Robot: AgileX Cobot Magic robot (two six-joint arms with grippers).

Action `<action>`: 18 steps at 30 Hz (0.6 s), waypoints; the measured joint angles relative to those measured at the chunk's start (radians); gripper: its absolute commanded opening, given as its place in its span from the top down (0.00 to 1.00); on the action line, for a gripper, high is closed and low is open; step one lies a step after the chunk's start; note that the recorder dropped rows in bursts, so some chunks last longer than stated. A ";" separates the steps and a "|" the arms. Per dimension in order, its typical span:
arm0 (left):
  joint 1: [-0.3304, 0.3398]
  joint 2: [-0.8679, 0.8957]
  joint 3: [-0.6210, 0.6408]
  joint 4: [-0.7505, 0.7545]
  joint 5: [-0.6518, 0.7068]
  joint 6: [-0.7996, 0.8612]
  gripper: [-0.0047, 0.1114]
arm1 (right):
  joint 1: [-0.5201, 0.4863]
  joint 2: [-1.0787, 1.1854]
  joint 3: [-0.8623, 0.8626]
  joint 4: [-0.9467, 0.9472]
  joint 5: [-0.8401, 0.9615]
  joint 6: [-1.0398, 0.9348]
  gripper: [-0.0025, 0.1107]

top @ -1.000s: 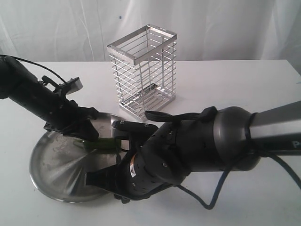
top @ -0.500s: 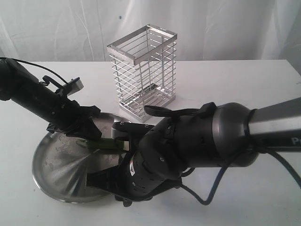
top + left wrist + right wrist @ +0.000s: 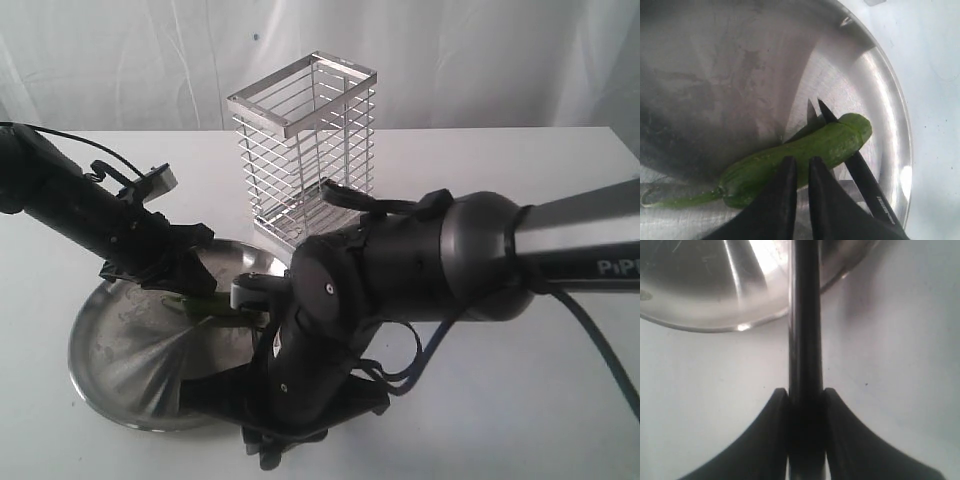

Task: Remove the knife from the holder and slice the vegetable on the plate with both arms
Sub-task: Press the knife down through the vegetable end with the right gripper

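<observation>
one knife (image 3: 865,180), one vegetable (image 3: 805,155), one plate (image 3: 110,345), one holder (image 3: 305,150), two grippers (image 3: 799,172) (image 3: 805,395)

We find the plate (image 3: 120,350) at the front left of the bench (image 3: 520,180), with the holder (image 3: 303,150) standing behind it. The vegetable (image 3: 795,160) lies on the plate, the knife (image 3: 860,175) across it.
</observation>
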 measured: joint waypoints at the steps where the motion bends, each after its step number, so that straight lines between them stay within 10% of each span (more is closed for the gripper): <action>1: 0.000 0.000 0.000 0.000 0.000 0.000 0.81 | -0.011 0.007 -0.021 0.000 0.014 -0.011 0.98; 18: 0.000 0.000 0.000 0.000 0.000 0.000 0.81 | -0.025 0.091 -0.138 0.103 0.260 -0.148 0.98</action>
